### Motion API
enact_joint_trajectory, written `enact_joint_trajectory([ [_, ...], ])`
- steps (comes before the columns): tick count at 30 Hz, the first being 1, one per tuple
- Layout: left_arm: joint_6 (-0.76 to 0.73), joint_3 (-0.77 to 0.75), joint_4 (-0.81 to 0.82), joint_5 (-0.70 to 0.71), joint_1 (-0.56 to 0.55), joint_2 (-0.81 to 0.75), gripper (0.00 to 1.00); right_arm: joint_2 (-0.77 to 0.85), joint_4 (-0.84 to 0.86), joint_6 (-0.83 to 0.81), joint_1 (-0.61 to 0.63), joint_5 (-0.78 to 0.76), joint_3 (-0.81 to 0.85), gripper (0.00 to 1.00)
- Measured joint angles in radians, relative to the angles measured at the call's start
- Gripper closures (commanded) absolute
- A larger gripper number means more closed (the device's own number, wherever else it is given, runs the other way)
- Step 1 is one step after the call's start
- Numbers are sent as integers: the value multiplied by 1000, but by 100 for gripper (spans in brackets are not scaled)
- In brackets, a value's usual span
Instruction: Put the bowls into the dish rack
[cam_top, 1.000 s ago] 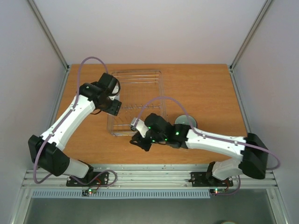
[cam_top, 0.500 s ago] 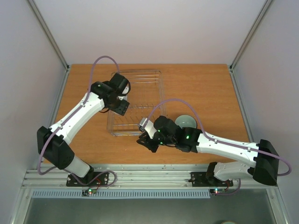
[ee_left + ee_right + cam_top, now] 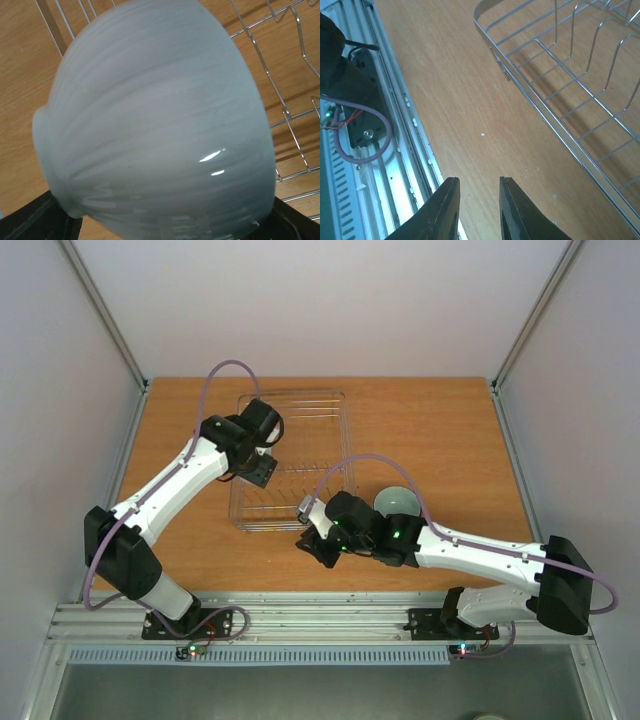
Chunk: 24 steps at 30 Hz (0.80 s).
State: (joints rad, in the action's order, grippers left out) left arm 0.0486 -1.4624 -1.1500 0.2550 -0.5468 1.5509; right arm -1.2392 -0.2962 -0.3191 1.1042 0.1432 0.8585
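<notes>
My left gripper (image 3: 262, 466) is shut on a pale, ribbed, glossy bowl (image 3: 155, 125) and holds it on its side above the near left part of the dish rack (image 3: 300, 398). The bowl fills the left wrist view, with the dark fingers (image 3: 30, 220) at the lower corners and rack wires (image 3: 280, 100) behind. A second pale green bowl (image 3: 397, 502) stands on the table right of the rack, beside my right arm. My right gripper (image 3: 308, 540) is open and empty, well above the table just outside the rack's near right corner; its tips (image 3: 479, 181) point toward the table's front edge.
The rack's wire rim and prongs (image 3: 560, 125) lie to the right in the right wrist view. The aluminium rail with the left arm's base and cable (image 3: 360, 125) runs along the table's near edge. Grey walls enclose the table on three sides.
My left arm has carried the bowl a little to the right, still over the rack's left part. My right arm has drawn back a little toward the right.
</notes>
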Motion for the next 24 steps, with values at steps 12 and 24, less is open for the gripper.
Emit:
enact_joint_trajectory([
  [12,-4,90,26,24,-5,-8,99,-63,2,7,0,-18,-3,76],
  [24,-3,103,45,25,-9,-10,100,-70,8,8,0,-34,-6,76],
])
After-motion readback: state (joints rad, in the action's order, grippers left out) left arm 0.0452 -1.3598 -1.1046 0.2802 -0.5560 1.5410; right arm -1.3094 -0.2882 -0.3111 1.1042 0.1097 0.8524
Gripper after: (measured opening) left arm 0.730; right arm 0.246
